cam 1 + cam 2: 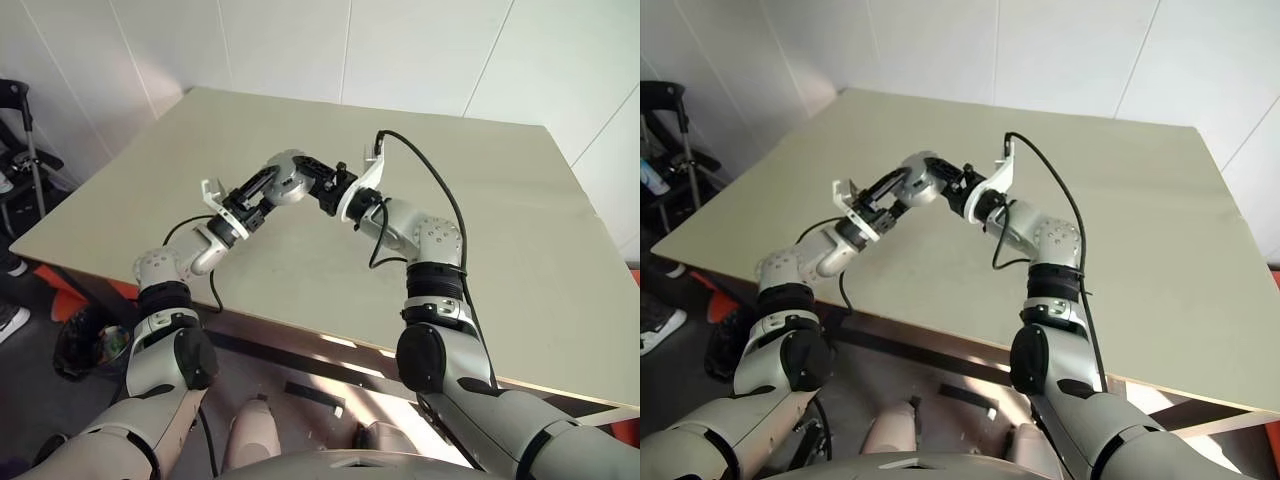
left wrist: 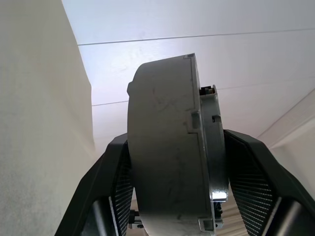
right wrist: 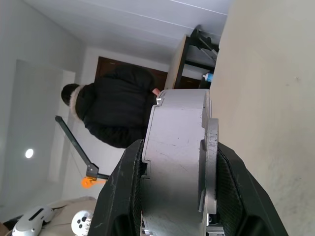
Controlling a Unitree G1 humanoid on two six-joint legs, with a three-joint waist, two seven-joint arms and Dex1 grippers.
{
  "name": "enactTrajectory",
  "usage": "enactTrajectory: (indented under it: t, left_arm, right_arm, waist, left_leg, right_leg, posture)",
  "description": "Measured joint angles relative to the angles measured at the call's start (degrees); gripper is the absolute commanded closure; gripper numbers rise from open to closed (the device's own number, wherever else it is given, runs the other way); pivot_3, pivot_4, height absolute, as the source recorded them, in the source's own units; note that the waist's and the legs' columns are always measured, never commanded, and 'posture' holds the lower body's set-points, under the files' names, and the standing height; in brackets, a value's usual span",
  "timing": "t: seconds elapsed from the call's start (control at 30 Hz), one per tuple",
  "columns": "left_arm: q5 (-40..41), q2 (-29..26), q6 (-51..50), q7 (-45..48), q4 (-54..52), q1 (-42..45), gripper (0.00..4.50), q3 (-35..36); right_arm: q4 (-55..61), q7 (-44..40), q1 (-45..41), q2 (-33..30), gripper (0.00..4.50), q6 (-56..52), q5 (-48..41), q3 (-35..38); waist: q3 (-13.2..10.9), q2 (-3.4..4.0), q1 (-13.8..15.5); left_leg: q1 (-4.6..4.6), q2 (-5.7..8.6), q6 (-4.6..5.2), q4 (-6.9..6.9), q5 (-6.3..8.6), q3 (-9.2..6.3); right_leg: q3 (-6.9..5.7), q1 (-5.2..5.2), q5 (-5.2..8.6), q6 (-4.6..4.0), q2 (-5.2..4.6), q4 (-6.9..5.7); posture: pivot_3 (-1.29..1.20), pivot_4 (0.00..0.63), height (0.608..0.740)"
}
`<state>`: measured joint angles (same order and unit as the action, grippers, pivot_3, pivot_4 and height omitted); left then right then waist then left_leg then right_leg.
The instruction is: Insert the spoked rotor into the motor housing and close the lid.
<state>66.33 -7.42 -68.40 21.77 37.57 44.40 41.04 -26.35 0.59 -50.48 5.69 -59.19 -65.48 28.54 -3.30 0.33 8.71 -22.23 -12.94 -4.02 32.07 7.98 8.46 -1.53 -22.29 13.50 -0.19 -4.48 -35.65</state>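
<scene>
Left eye view shows both arms raised above the table [image 1: 520, 220], their ends meeting over its near middle with one round grey metal piece between them. That piece is the motor housing [image 1: 291, 178], seen with its lid [image 3: 210, 164] already seated on one face (the rotor itself cannot be seen from outside). The left gripper [image 1: 262, 190] comes at the housing from the robot's left and the right gripper [image 1: 328, 188] from the robot's right, so the housing sits directly between the two, off the table surface. From the left wrist camera the housing [image 2: 165, 147] stands on edge between that gripper's two black fingers [image 2: 115, 184], filling the gap; the ribbed pads lie against or just beside its flat faces, though whether they press firmly cannot be told, so I cannot say that this gripper has fully closed on it. From the right wrist camera the same housing [image 3: 174, 157] stands on edge between the right gripper's fingers [image 3: 125, 187], both pads flat against it, one on the body and one on the thin silver lid, a clear grip. Beyond the housing in that picture, well away from the gripper, a person [image 3: 110, 115] in a dark jacket stands near a dark doorway.
</scene>
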Motion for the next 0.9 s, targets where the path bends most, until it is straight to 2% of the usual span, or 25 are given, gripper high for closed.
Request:
enactTrajectory:
  t: [0.23,0.43,0.9]
  left_arm:
    - [0.3,0.0,0.3,0.3,0.0,0.0,2.06,-0.2]
    - [1.0,0.0,-0.1,0.5,-1.4,-0.8,2.06,-0.4]
    - [1.3,0.1,0.8,1.1,-3.2,-2.3,2.06,-1.5]
  right_arm:
    - [-0.2,-0.3,0.0,0.0,2.56,0.1,-0.5,0.1]
    - [-2.5,3.2,-1.1,0.3,2.56,-1.5,-4.4,2.8]
    - [-2.1,3.8,-0.6,0.3,2.56,-2.1,-4.3,2.1]
  waist:
    - [0.0,0.0,0.0]
    - [0.0,0.0,0.0]
    - [0.0,0.0,0.0]
  left_leg:
    - [0.0,0.0,0.0,0.04,0.0,0.0]
    - [-0.01,0.0,0.0,0.04,0.0,0.0]
    - [-0.02,0.0,0.0,0.06,0.0,0.0]
  right_leg:
    - [0.01,0.0,0.0,0.01,0.0,-0.01]
    - [0.01,0.0,0.0,0.01,0.0,-0.01]
    - [0.01,0.0,-0.01,0.02,-0.01,-0.01]
  posture:
    - [0.0,0.0,0.74]
    - [0.0,0.0,0.74]
    - [0.0,0.0,0.74]
